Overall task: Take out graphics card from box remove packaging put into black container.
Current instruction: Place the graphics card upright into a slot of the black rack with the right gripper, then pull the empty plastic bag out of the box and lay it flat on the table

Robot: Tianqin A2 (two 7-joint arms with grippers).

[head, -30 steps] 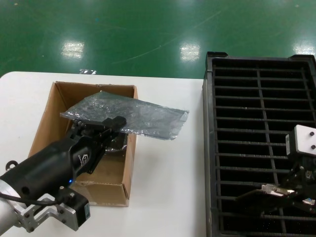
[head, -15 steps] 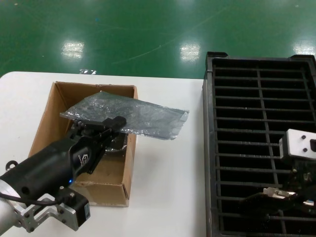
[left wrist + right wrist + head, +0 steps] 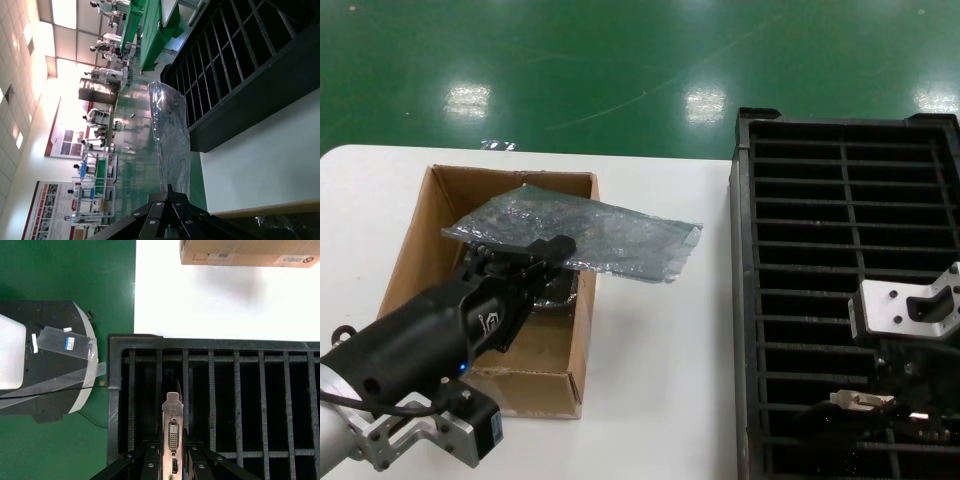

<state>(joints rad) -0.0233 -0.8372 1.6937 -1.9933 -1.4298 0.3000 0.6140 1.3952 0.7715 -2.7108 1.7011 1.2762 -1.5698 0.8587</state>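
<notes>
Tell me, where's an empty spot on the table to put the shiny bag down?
The bare white strip of table between the cardboard box and the black crate is free. The box is crowded: the left gripper holds the bag over it.

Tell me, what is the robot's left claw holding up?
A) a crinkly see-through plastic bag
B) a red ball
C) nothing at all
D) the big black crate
A: the left claw is pinched on the edge of the crinkly packaging, which sticks out over the rim of the box, while the right claw holds the graphics card over the black container.
</notes>
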